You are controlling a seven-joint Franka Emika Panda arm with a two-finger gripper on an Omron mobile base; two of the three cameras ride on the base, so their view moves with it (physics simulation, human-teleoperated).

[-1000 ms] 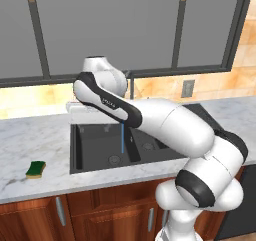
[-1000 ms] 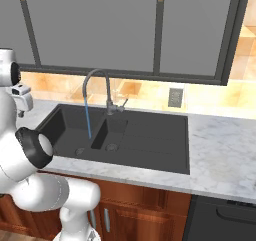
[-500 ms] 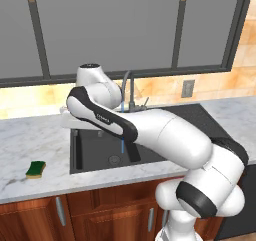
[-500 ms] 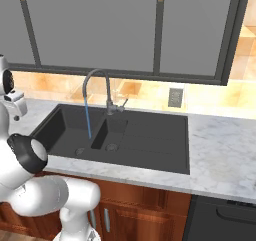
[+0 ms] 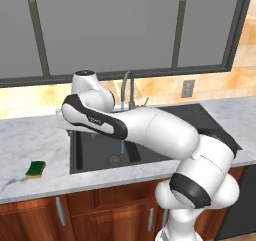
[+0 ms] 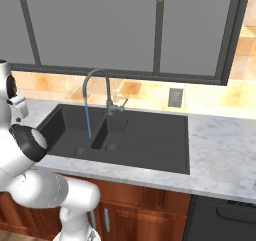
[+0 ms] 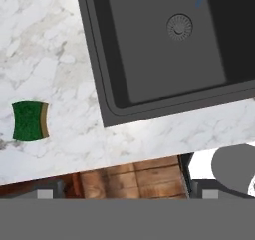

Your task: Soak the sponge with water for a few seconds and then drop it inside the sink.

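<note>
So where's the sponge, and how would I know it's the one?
Find the big dark sink set in the marble counter, with water running from its faucet. Look on the counter beside the sink, near the front edge. The sponge is a little block, green on top and yellow below, lying apart from the sink.

Marble counter (white, grey-veined) over wooden cabinets.

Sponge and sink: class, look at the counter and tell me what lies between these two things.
Nothing but bare marble counter lies between the sponge and the sink rim. The hand view shows this best; the left base view agrees.
</note>
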